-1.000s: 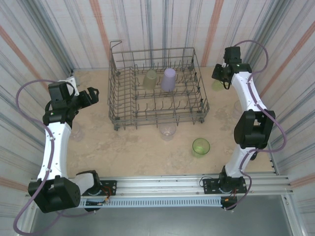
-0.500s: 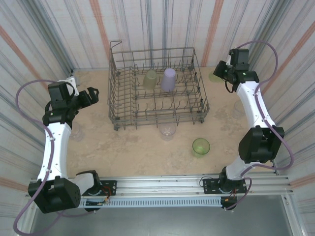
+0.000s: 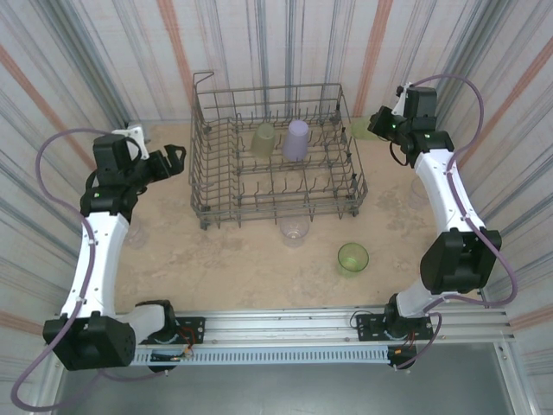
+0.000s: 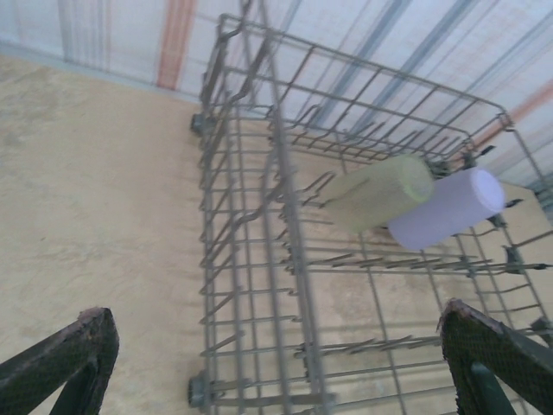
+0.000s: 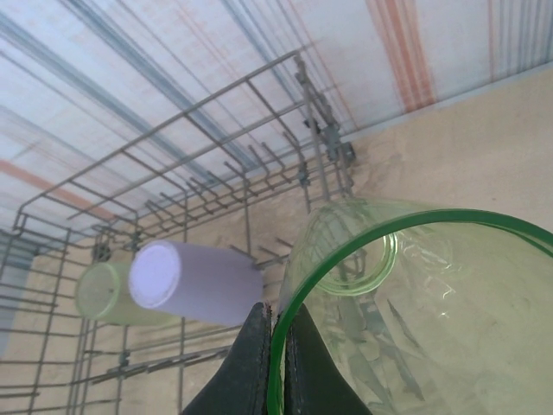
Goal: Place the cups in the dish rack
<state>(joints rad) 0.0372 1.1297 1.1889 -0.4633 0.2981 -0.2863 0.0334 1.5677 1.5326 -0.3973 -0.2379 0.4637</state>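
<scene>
Striped fabric walls enclose a beige bench; the dish rack sits rear centre.

Right gripper, near the rack's rear right corner, is clamped on the rim of a green cup, one finger inside the wall & one outside. A rim pinch leaves the body free, so the cup can prob. be tipped mouth-down over the tines. The cup is carried on its side, mouth toward the wrist cam, just outside the wire wall, not yet in.

Left gripper hangs w/ fingers wide apart, holding nothing, beside the rack's left wall; moving toward the rack.

Already loaded: yellow-green cup & lavender cup, side by side with a small gap, base-up on mid-row tines so they drain.

On the bench in front of the rack: clear cup just beside the front wall; second green cup mouth-up, further right. Est. progress: under half.
</scene>
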